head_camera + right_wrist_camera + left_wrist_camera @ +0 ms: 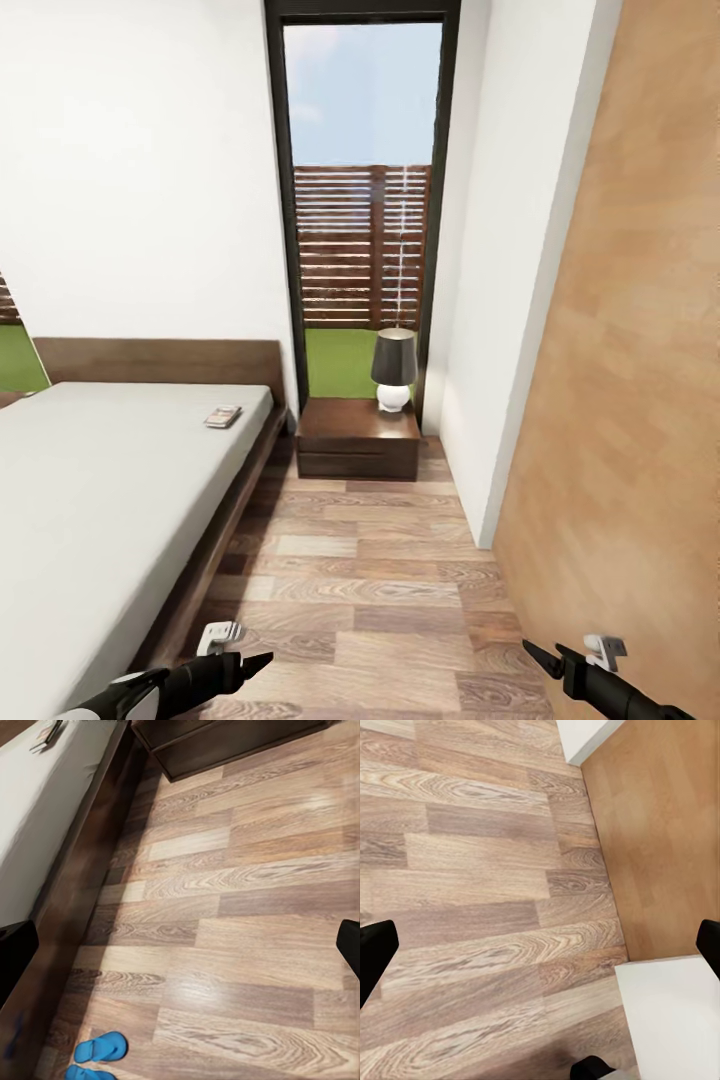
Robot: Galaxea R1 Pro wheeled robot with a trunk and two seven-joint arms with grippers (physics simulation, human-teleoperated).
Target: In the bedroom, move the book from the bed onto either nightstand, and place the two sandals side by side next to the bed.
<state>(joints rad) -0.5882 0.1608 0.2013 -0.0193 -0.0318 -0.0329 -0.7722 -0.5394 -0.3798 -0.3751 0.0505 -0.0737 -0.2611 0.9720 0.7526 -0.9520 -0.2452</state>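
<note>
Two blue sandals (96,1055) lie on the wood-plank floor (380,600) just beside the dark frame of the bed (110,500), seen in the right wrist view; one shows whole, the other is cut by the picture edge; they lie close together, and whether they touch cannot be told. One book (222,416) rests flat on the off-white mattress near the headboard (160,360), close to the mattress edge that faces the aisle; its cover is too small to read. One nightstand (358,438) stands at the far end of the aisle, just beside the bed's head end and in front of the tall dark-framed window (362,200); a lamp (394,370) with a dark shade and white base sits on its top toward the window side; the rest of the top is bare. White walls (140,170) bound the room; a wood-panelled surface (630,400) runs along the right of the aisle; a slatted fence and grass show through the glass.

Left gripper (262,662) hangs low over the floor beside the bed frame, holding nothing; its wrist view shows dark fingertips (375,952) at opposite picture edges, so the jaws stand wide. Right gripper (533,655) hangs low near the panelled surface, holding nothing; its fingertips (16,960) likewise sit at opposite edges, jaws wide.
</note>
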